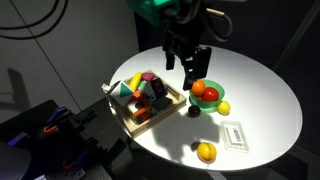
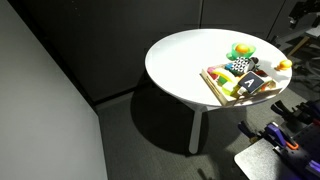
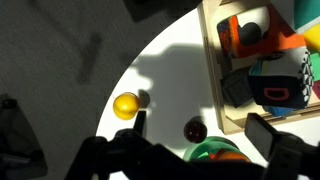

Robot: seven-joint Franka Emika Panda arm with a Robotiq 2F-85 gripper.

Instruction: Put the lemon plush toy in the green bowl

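The lemon plush toy (image 1: 206,152) is golden-yellow and lies alone near the table's front edge; it also shows in the wrist view (image 3: 125,105) and in an exterior view (image 2: 284,65). The green bowl (image 1: 205,96) stands right of the wooden tray and holds an orange fruit toy (image 1: 209,95). Both exterior views show the bowl (image 2: 240,50), and its rim shows in the wrist view (image 3: 207,152). My gripper (image 1: 188,68) hangs open and empty above the bowl, well away from the lemon. In the wrist view its fingers (image 3: 203,130) stand wide apart with nothing between them.
A wooden tray (image 1: 128,118) full of toys lies left of the bowl. A dark ball (image 1: 193,111) sits between tray and bowl. A small pale yellow ball (image 1: 222,107) lies right of the bowl. A white card (image 1: 235,135) lies near the lemon.
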